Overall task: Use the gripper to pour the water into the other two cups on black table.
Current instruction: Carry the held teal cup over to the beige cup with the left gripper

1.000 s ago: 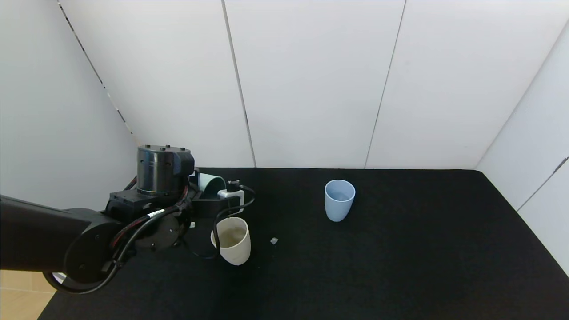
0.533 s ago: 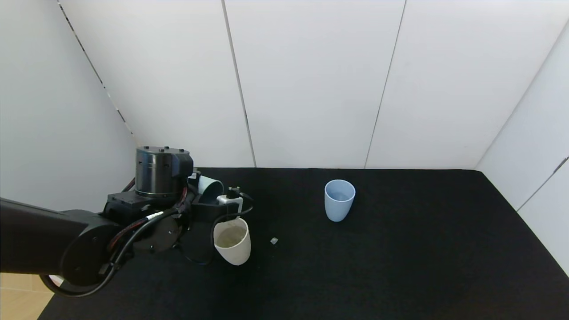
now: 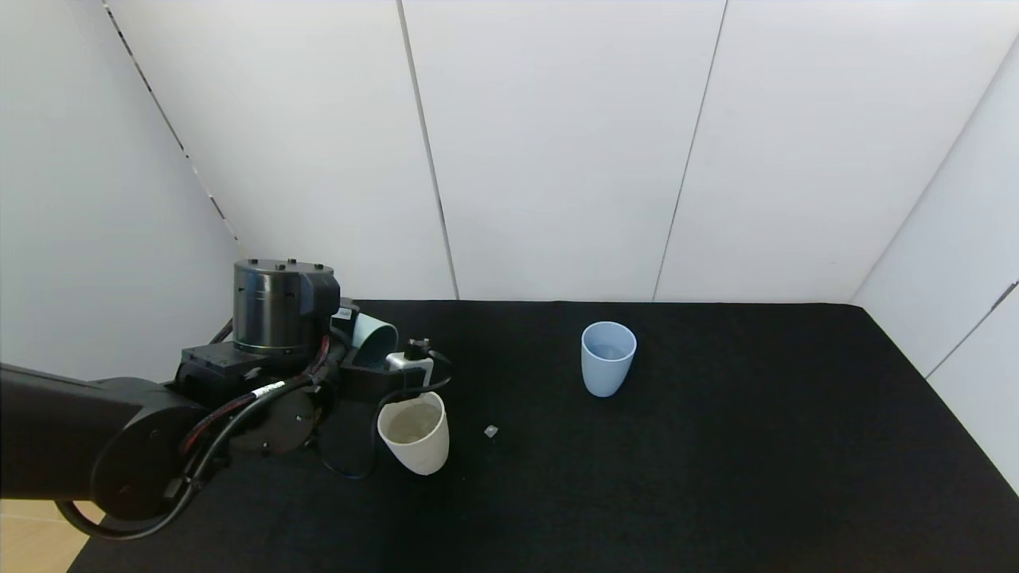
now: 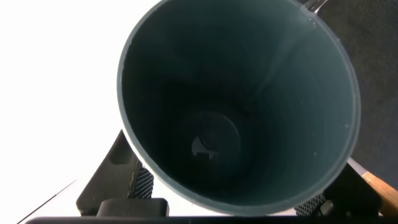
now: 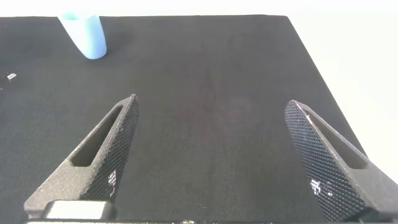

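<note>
My left gripper (image 3: 368,354) is shut on the teal-green tumbler (image 3: 374,338) and holds it tilted above the black table (image 3: 716,477), just behind and left of the cream-beige cup (image 3: 414,434). In the left wrist view the teal tumbler (image 4: 239,106) fills the picture, mouth toward the camera, with only a small glint at its bottom. The cream cup stands upright with a pale glint of water inside. The periwinkle blue cup (image 3: 607,358) stands upright farther right and also shows in the right wrist view (image 5: 84,34). My right gripper (image 5: 211,102) is open and empty over bare table.
A tiny pale speck (image 3: 491,431) lies on the table right of the cream cup. White wall panels (image 3: 557,159) close the back and right side. The table's right edge (image 5: 311,56) shows in the right wrist view.
My left arm has stayed nearly in place with the teal tumbler. Its cable still crosses the cream cup's rim. Both cups on the table stayed put.
</note>
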